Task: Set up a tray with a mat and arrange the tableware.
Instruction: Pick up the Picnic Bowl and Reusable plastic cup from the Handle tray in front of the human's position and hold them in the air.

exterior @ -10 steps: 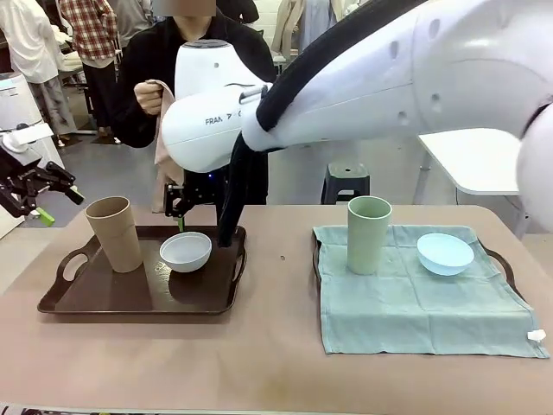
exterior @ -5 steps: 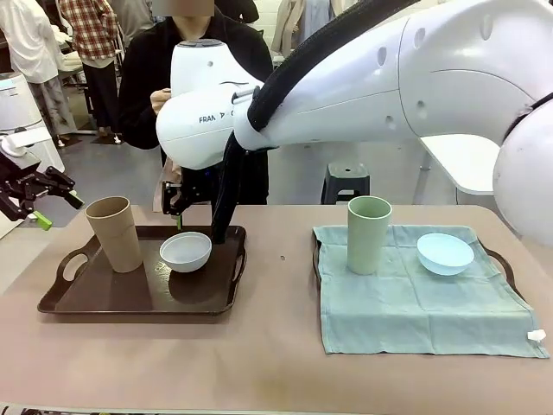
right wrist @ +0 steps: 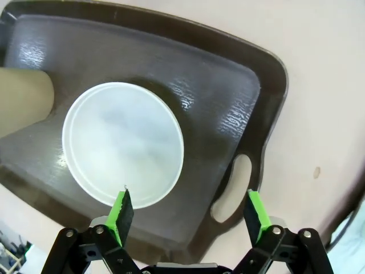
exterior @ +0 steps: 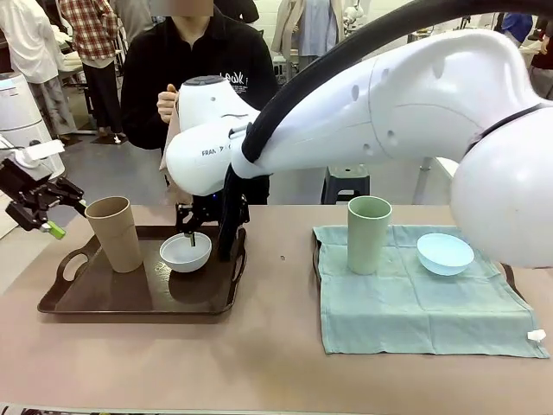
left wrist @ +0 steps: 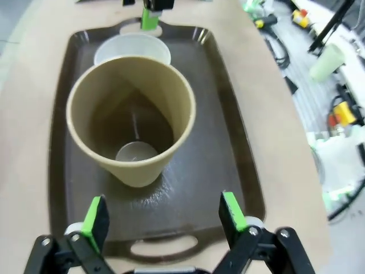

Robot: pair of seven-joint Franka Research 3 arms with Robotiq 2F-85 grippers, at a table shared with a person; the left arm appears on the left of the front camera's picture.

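Note:
On the bare dark brown tray [exterior: 95, 298] at the left stand a tan cup [exterior: 114, 233] and a white bowl [exterior: 186, 252]. My right gripper [exterior: 192, 233] reaches across and hangs open just above the bowl's far rim. In the right wrist view the gripper [right wrist: 188, 208] has one fingertip [right wrist: 121, 206] at the edge of the white bowl [right wrist: 122, 142]. My left gripper [exterior: 64, 213] is open, in the air left of the tan cup [left wrist: 131, 120]. A pale green cup [exterior: 369, 234] and a light blue bowl [exterior: 445, 253] stand on the green mat [exterior: 415, 303] over the right tray.
A person stands at the far side of the table, one hand [exterior: 166, 104] raised behind my right arm and holding a cloth. The mat's front edge hangs over its tray. Bare tabletop [exterior: 276, 363] lies between the trays and along the near edge.
My right arm has come down and nearer, lowering its open gripper to the white bowl's rim. The left gripper has shifted slightly. Cups and bowls have not moved.

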